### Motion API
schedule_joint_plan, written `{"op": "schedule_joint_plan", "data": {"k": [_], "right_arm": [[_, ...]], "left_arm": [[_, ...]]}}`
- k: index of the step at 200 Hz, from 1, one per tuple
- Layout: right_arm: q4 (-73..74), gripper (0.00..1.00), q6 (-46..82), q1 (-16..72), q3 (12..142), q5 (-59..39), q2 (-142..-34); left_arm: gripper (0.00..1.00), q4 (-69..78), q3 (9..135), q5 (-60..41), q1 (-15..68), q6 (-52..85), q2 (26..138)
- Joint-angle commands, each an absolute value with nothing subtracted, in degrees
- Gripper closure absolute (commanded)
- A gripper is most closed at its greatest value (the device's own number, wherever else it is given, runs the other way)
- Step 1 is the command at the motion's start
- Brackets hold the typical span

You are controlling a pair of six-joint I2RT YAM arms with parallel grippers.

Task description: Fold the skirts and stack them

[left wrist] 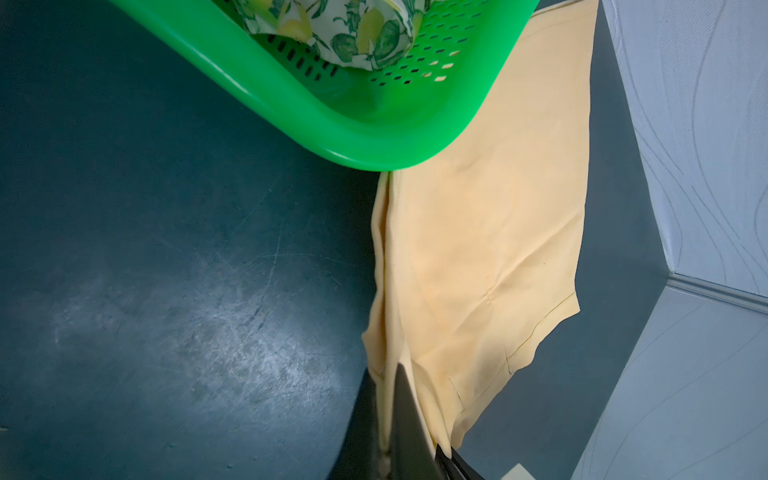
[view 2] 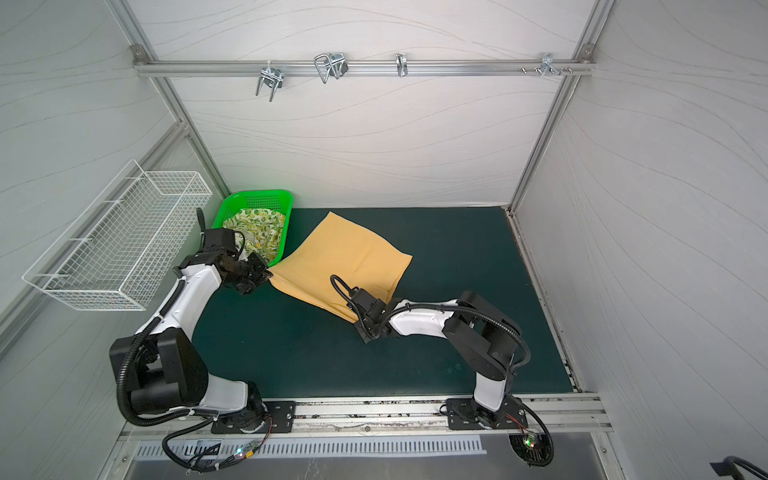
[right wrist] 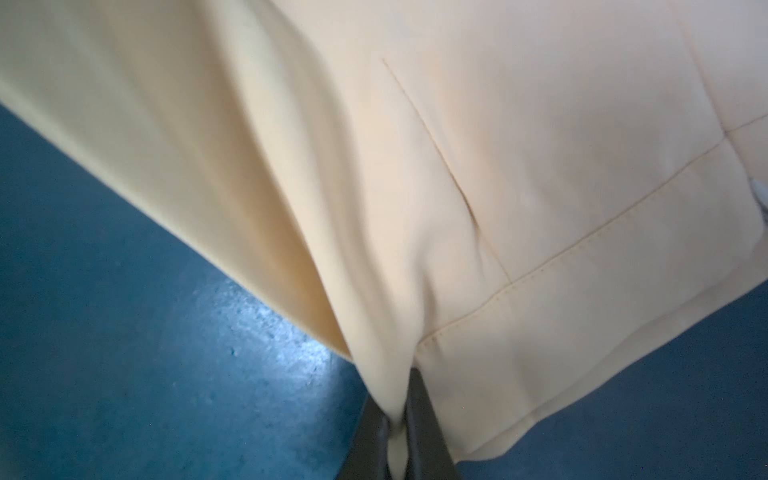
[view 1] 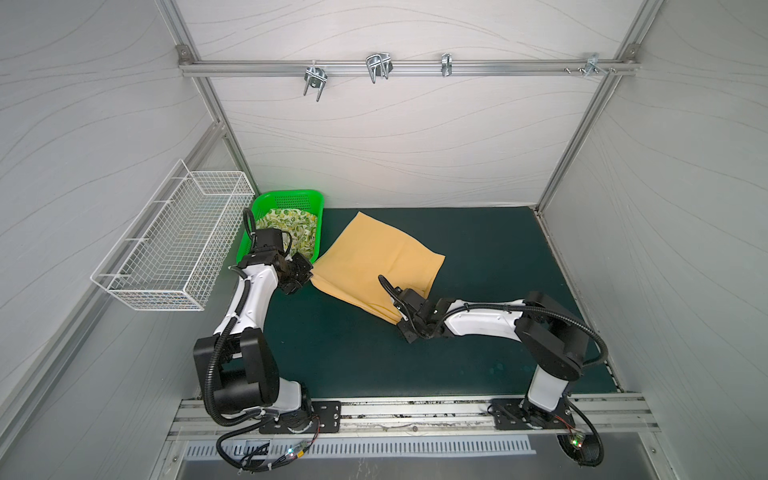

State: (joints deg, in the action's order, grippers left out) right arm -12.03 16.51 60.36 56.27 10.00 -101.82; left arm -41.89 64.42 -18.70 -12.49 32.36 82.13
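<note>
The mustard-yellow skirt point(view 1: 374, 257) point(view 2: 340, 257) lies spread on the dark green mat in both top views. My left gripper point(view 1: 310, 277) point(left wrist: 384, 376) is shut on its left corner, beside the basket, with cloth pinched between the jaws. My right gripper point(view 1: 400, 320) point(right wrist: 398, 399) is shut on the skirt's point(right wrist: 415, 166) near corner by the stitched hem. The edge between the two grips looks slightly lifted. The lemon-print skirt point(view 1: 291, 226) point(view 2: 257, 230) point(left wrist: 353, 37) lies crumpled inside the green basket point(view 1: 291, 194) point(left wrist: 332, 137).
The green basket stands at the mat's back left, and the yellow skirt's point(left wrist: 478, 249) corner reaches under its rim. A white wire basket point(view 1: 174, 241) hangs on the left wall. Metal hooks point(view 1: 378, 66) hang on a rail at the back wall.
</note>
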Motion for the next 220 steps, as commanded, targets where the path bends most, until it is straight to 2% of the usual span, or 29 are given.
{"op": "schedule_joint_plan", "data": {"k": [1, 52, 106, 141, 176, 220], "right_arm": [[-18.7, 0.98, 17.0, 61.6, 53.6, 5.3, -101.0], [-26.8, 0.98, 20.4, 67.9, 57.6, 0.9, -90.7], [-28.6, 0.97, 27.0, 69.7, 56.8, -8.0, -83.0], [-31.1, 0.97, 29.4, 71.0, 57.6, -10.5, -80.0], [-29.3, 0.96, 32.2, 69.8, 56.9, -15.2, -77.1], [-27.5, 0.95, 35.2, 63.3, 54.8, -22.2, -76.4]], "left_arm": [[1.00, -41.5, 68.4, -18.4, -13.4, 30.8, 82.6], [1.00, -43.0, 68.4, -21.5, -13.5, 29.7, 79.4], [1.00, -45.6, 64.5, -24.9, -13.5, 28.1, 68.1], [1.00, -46.6, 65.8, -26.0, -13.4, 28.8, 61.5], [1.00, -45.3, 68.4, -30.4, -13.4, 30.8, 62.8], [1.00, -40.8, 70.3, -25.5, -6.4, 32.1, 70.0]]}}
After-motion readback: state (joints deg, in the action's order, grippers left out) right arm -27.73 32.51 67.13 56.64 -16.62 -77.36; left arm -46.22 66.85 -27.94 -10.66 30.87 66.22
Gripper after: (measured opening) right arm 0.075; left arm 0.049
